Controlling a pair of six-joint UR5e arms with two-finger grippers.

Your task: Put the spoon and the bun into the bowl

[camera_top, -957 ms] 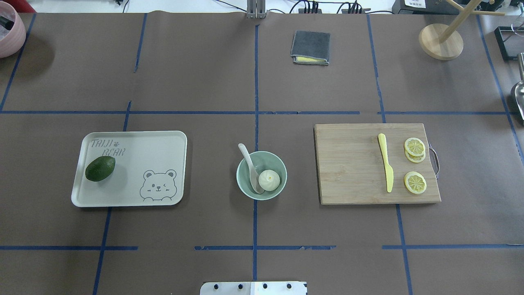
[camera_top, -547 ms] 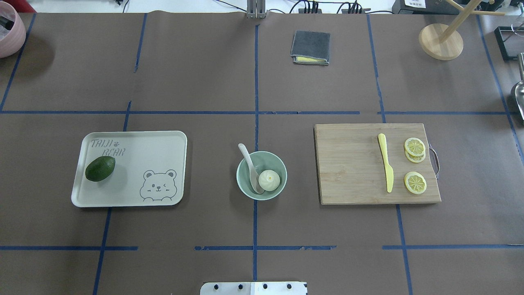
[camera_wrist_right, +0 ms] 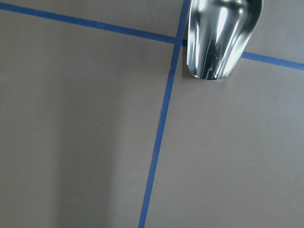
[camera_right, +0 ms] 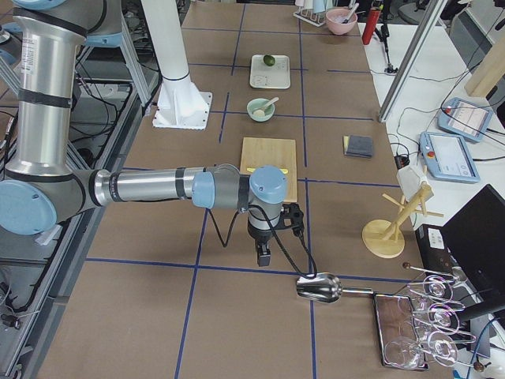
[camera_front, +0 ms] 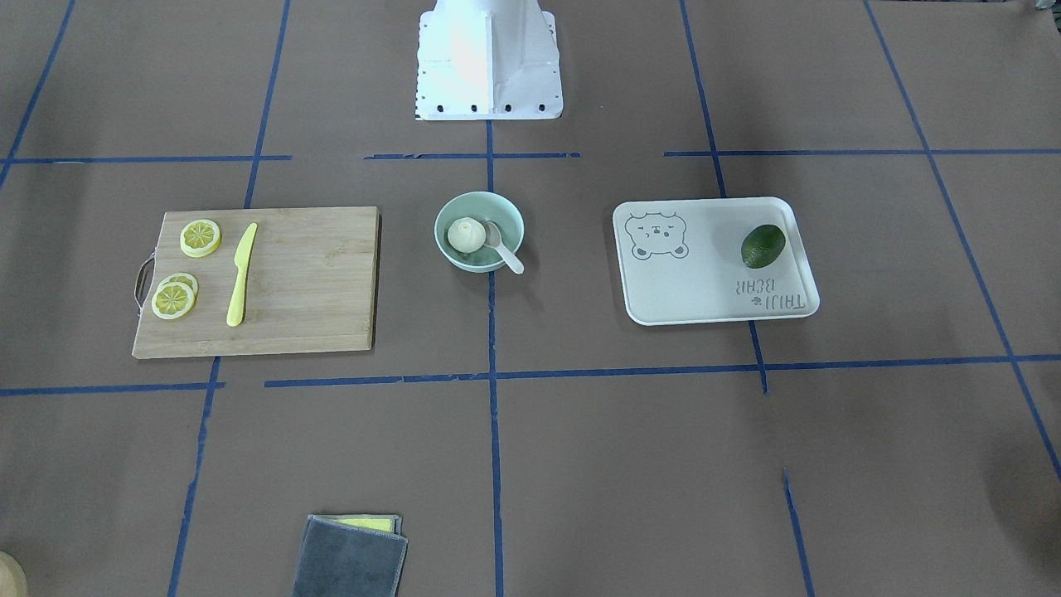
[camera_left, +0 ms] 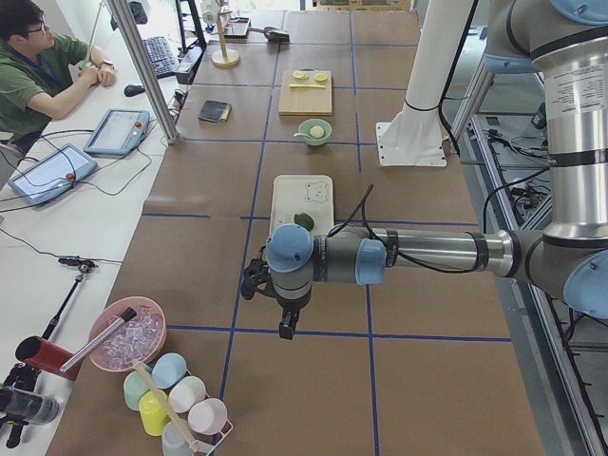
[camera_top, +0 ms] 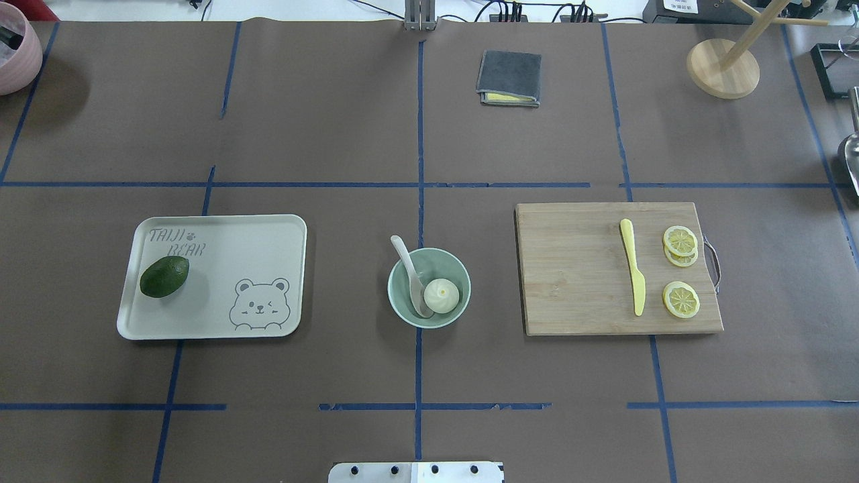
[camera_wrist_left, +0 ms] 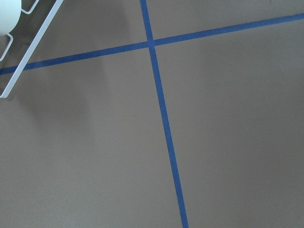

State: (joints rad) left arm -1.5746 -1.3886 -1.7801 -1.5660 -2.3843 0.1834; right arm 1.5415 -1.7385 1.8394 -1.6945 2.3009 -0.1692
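Note:
The pale mint-green bowl stands at the table's middle. The white pleated bun lies inside it on the right. The off-white spoon has its scoop in the bowl and its handle leaning out over the far-left rim. The front-facing view shows the same bowl, bun and spoon. My left gripper hangs over bare table far to the left. My right gripper hangs far to the right, near a metal scoop. Both show only in side views, so I cannot tell if they are open or shut.
A bear-print tray with a dark green avocado lies left of the bowl. A cutting board with a yellow knife and lemon slices lies right. A grey cloth, wooden stand and metal scoop sit further off.

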